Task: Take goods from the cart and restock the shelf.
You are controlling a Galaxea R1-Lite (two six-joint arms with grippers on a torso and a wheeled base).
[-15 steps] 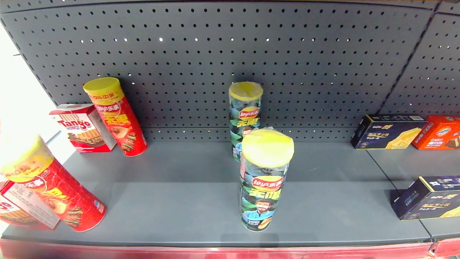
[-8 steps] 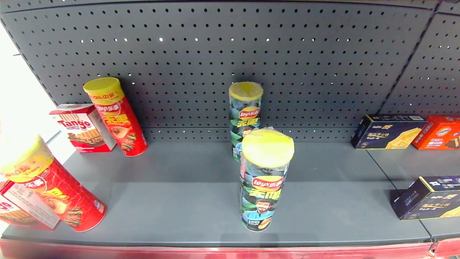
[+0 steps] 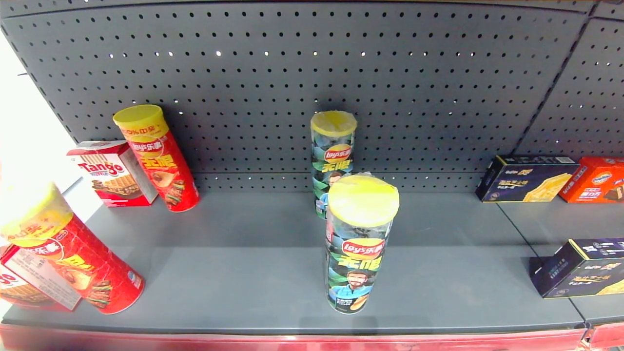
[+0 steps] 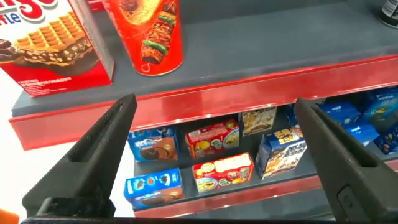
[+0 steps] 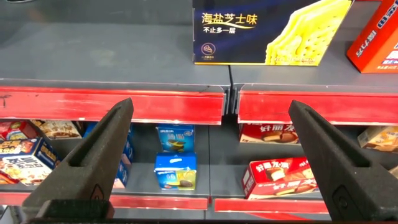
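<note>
A flat grey metal shelf (image 3: 243,273) with a glossy red front lip runs below a dark perforated back panel (image 3: 292,73). Near its middle stands an upright cardboard chip tube (image 3: 358,248), green and blue with a round yellow plastic lid under crinkled film. It is close to the front edge. A second matching tube (image 3: 333,156) stands just behind it, near the panel.

To the left, a red chip tube (image 3: 158,161) with a yellow lid stands at the back, touching a red-and-white wafer box (image 3: 112,173). Another red tube (image 3: 73,253) stands at the front-left corner. Beside that is what seems to be a second wafer box (image 3: 34,282), cut off by the view's edge. To the right lie a navy rectangular cracker box (image 3: 529,178) and an orange carton (image 3: 594,180) at the back. Another navy box (image 3: 580,268) lies nearer the front.

The left gripper (image 4: 214,102) hangs in front of the red lip, below the front-left tube. Its black wedge-shaped fingers (image 4: 93,155) are spread wide with nothing between them. Small snack packets (image 4: 214,140) fill the lower shelves beyond.

The right gripper (image 5: 211,104) is level with the lip under the front navy box. Its fingers (image 5: 336,162) are likewise spread apart and empty, with boxed goods (image 5: 177,171) on the tiers below.
</note>
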